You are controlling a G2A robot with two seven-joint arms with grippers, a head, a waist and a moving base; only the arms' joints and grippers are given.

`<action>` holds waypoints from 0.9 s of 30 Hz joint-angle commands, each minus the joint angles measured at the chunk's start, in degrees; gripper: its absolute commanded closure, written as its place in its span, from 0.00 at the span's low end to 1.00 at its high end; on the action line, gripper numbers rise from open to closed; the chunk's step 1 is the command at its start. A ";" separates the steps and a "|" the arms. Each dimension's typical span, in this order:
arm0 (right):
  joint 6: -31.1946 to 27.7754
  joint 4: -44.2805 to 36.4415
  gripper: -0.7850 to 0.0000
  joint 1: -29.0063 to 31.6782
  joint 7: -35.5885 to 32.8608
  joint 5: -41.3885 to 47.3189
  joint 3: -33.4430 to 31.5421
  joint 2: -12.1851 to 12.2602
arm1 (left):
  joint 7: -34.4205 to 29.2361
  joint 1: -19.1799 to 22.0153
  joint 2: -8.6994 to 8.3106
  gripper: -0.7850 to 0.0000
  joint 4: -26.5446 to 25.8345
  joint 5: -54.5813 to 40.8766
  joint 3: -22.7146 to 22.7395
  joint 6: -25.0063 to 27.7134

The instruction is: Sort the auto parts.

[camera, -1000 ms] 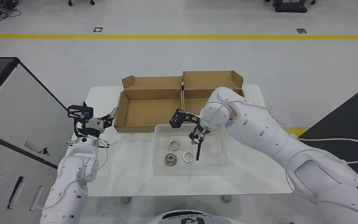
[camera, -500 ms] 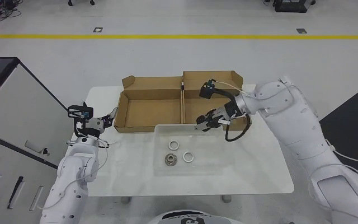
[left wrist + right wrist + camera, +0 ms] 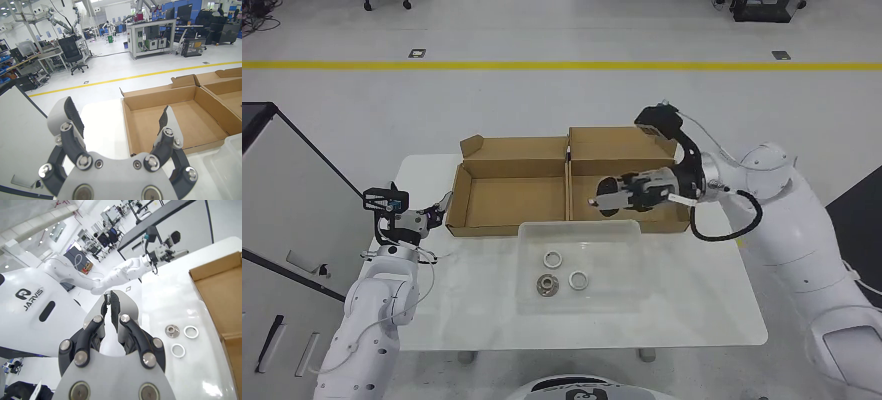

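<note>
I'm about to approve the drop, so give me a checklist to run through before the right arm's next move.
1. Grip on small silver threaded bolt in right gripper: ok, pinched at the fingertips.
2. Right gripper above right brown cardboard box: ok.
3. Box floor beneath it free: cannot tell, gripper hides it.
4. Left gripper open, beside left brown cardboard box: ok.
5. In clear plastic tray, two white rings and grey metal flanged bushing lie apart: ok.

Top cam looks down over the table point(image 3: 692, 300). Wrist cams sit low and close, facing opposite ways; all three share the cardboard boxes point(image 3: 189, 113) and clear tray point(image 3: 232, 149).
</note>
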State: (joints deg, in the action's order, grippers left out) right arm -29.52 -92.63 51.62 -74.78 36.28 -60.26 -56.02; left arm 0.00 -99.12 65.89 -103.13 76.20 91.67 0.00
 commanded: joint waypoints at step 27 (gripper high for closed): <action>-0.91 -2.71 1.00 -1.03 3.23 20.73 -1.32 -0.65 | 0.00 0.00 0.00 0.00 0.00 0.00 0.00 0.00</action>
State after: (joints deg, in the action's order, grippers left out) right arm -30.50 -95.39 51.01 -71.14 55.03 -61.50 -56.50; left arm 0.00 -99.12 65.89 -103.13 76.20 91.67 0.00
